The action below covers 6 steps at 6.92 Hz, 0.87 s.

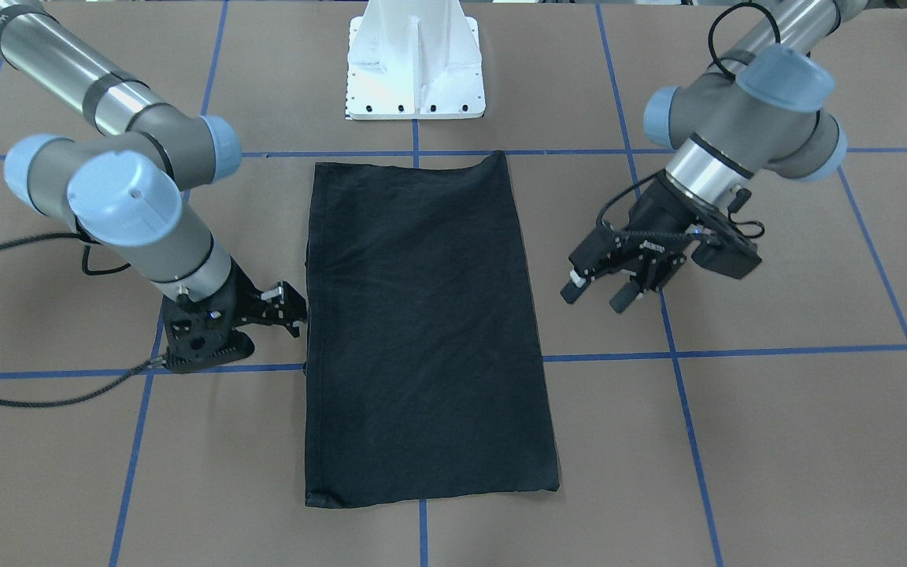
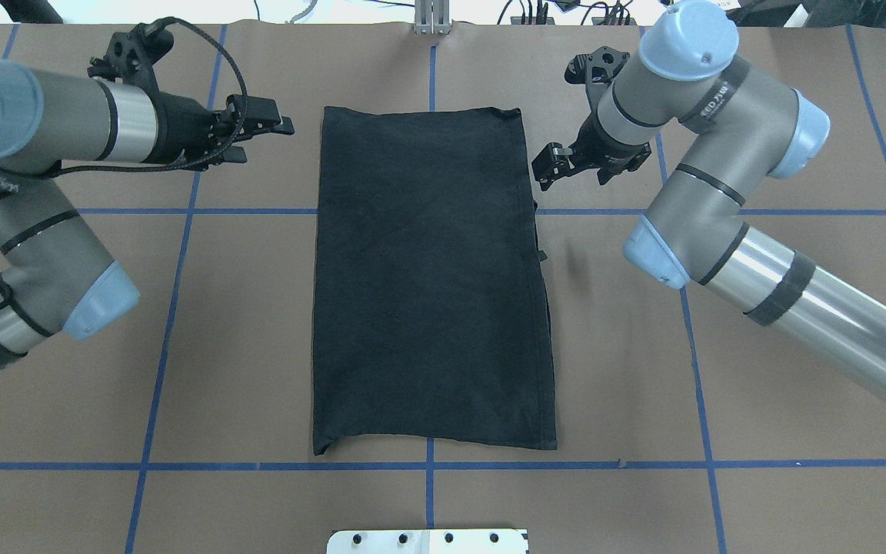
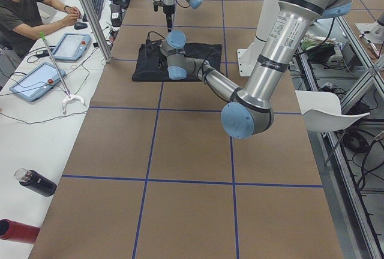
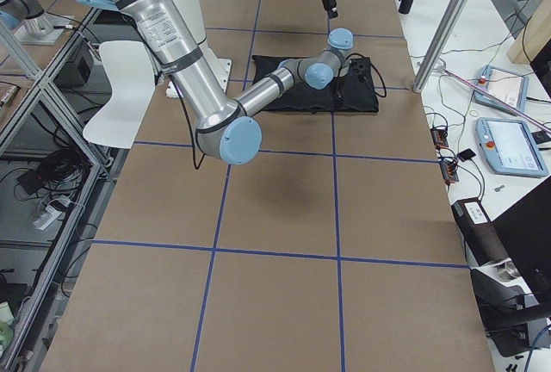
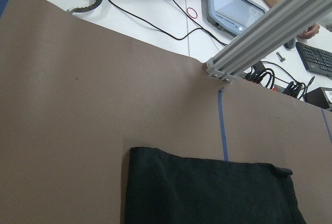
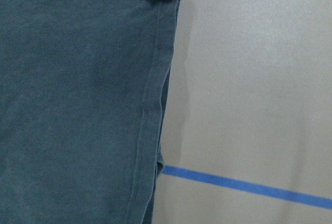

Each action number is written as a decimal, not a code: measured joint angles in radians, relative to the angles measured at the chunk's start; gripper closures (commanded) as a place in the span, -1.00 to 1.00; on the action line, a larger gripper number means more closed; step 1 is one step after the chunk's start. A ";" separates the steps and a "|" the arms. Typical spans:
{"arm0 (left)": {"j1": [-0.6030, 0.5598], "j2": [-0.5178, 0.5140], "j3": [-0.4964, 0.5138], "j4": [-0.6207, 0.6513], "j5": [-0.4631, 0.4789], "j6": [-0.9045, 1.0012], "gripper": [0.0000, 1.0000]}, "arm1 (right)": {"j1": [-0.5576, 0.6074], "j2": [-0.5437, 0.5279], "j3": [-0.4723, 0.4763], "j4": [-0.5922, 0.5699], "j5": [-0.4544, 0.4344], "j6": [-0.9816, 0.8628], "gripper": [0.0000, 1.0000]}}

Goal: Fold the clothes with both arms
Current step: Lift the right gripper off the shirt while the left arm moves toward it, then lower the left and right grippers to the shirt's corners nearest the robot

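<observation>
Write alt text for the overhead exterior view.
A black T-shirt, folded into a long rectangle with no print showing, lies flat on a brown table gridded with blue tape. The left gripper and right gripper, both open and empty, flank its far end.

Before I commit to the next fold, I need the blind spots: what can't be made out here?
- The black folded T-shirt: any print or sleeves show in no view; only a plain black layer faces up.
- Small black left gripper and right gripper: fingers outside both wrist views.
- Side views: silver-grey left arm and right arm each cross the shirt; grippers too small.
</observation>
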 measured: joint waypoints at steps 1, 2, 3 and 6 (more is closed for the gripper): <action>0.065 0.052 -0.077 0.004 0.003 -0.094 -1.00 | -0.004 -0.071 0.111 -0.001 0.029 0.070 -0.99; 0.141 0.088 -0.128 0.003 0.028 -0.189 -1.00 | -0.021 -0.131 0.202 0.002 0.049 0.149 -0.99; 0.235 0.122 -0.168 0.001 0.089 -0.274 -1.00 | -0.053 -0.182 0.281 0.007 0.052 0.239 -0.99; 0.497 0.205 -0.212 -0.005 0.293 -0.445 -1.00 | -0.179 -0.256 0.423 0.015 0.005 0.423 -1.00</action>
